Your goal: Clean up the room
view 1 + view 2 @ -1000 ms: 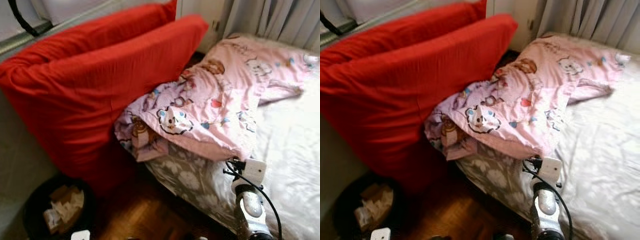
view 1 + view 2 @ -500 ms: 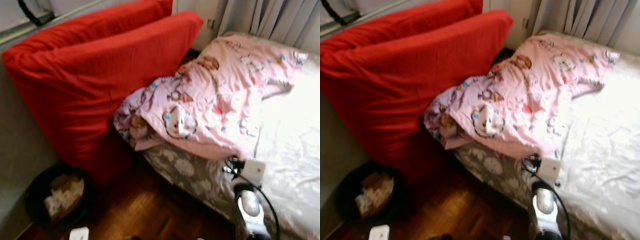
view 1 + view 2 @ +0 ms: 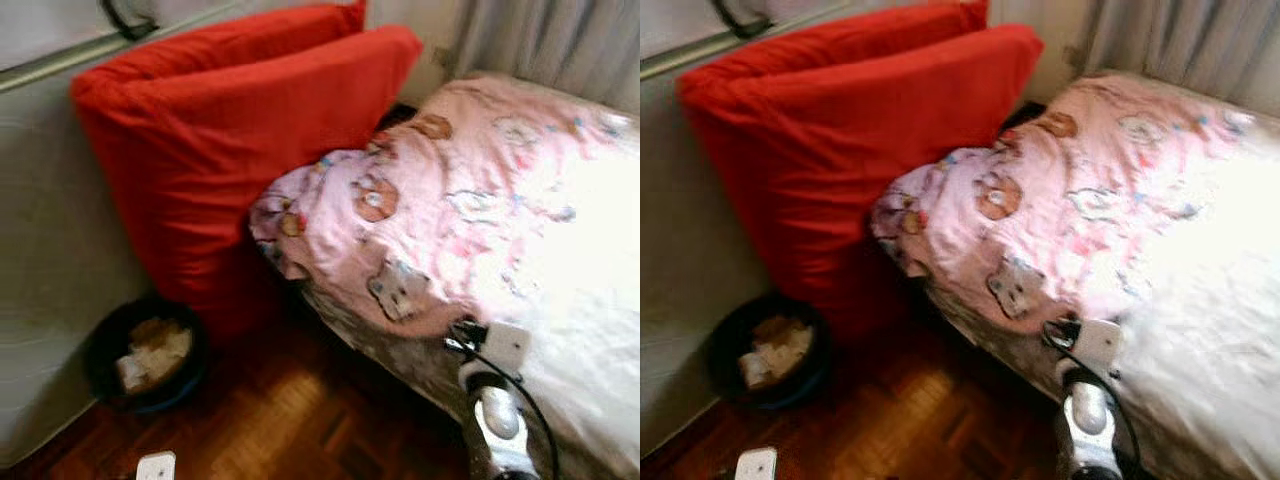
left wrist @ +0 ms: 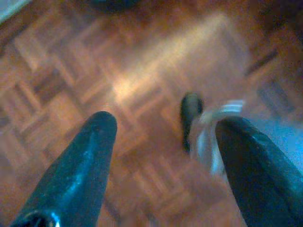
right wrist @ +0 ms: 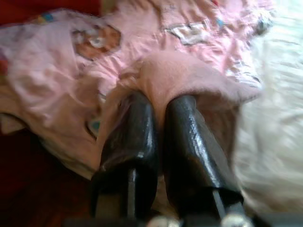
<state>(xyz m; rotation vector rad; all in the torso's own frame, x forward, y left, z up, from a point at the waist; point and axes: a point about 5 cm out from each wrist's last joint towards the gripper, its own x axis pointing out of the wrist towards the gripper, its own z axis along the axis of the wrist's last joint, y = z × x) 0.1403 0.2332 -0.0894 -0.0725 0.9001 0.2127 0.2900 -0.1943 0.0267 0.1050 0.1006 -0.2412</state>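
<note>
Right wrist view: your right gripper (image 5: pixel 158 111) has its fingers pinched together on a fold of the pink blanket (image 3: pixel 440 210). Judged step: drawing the blanket across the bed (image 3: pixel 590 330). Pull low and even, keep the pinch firm, and watch the edge hanging toward the floor (image 3: pixel 280 420). From the gripper, the blanket's bulk spreads from 10 to 1 o'clock, touching the red cushion (image 3: pixel 230 150) at 10. Left gripper (image 4: pixel 161 142) hangs spread apart over the floor, idle.

I count one red cushion (image 3: pixel 230 150), one pink blanket (image 3: pixel 450 220), one black bin (image 3: pixel 145 355), one bed (image 3: pixel 590 350).
</note>
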